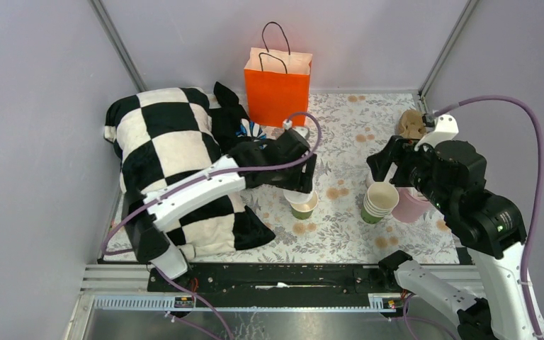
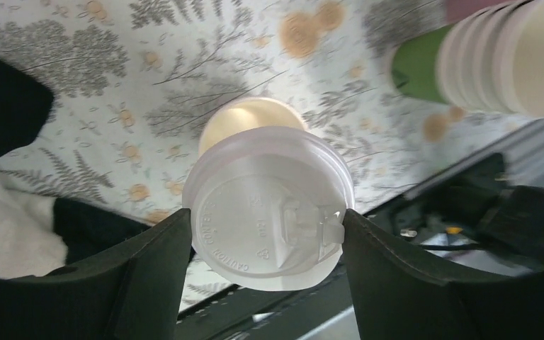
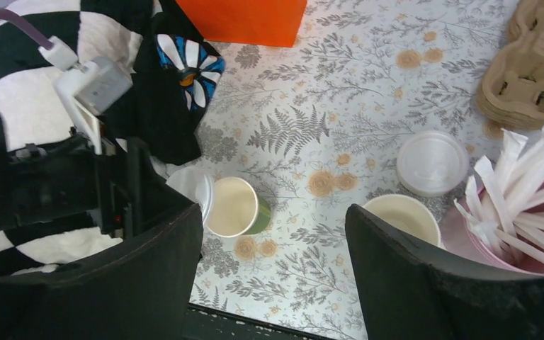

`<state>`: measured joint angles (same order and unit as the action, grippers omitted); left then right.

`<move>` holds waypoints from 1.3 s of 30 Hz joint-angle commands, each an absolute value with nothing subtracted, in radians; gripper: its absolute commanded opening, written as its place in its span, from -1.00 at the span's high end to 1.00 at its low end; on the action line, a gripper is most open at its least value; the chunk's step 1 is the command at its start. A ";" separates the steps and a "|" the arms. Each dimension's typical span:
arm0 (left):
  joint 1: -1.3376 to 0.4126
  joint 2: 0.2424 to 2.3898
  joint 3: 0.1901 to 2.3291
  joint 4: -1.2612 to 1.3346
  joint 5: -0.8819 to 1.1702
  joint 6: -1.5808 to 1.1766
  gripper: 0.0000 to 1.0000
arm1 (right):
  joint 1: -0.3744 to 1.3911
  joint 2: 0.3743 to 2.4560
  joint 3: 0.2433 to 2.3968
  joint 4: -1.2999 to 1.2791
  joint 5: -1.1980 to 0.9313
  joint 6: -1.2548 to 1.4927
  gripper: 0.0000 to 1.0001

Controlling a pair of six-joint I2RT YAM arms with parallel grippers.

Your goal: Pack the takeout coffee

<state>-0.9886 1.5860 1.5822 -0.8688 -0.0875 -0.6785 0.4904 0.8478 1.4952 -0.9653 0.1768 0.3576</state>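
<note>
The single small green paper cup stands open on the flowered mat, its cream inside showing in the left wrist view and the right wrist view. My left gripper is shut on the white round plastic lid by its rim and holds it tilted just above the cup, apart from the cup's rim. The lid's edge shows beside the cup. My right gripper is open and empty, above the mat to the right of the cup.
A stack of nested green cups and a pink cup of white sticks stand at the right. A spare lid and cardboard carriers lie behind them. An orange paper bag stands at the back. A checkered cloth fills the left.
</note>
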 commanded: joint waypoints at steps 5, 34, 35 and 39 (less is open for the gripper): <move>-1.066 1.682 1.650 -0.943 -0.289 -0.552 -0.46 | 0.493 0.811 1.464 -0.999 0.230 0.345 -0.62; -1.079 1.823 1.680 -0.873 -0.209 -0.467 -0.53 | 0.494 0.761 1.423 -0.969 0.237 0.319 -0.70; -1.080 1.826 1.680 -0.873 -0.209 -0.465 -0.53 | 0.494 0.761 1.422 -0.967 0.235 0.318 -0.70; -1.083 1.831 1.679 -0.873 -0.210 -0.459 -0.54 | 0.494 0.759 1.419 -0.961 0.233 0.314 -0.70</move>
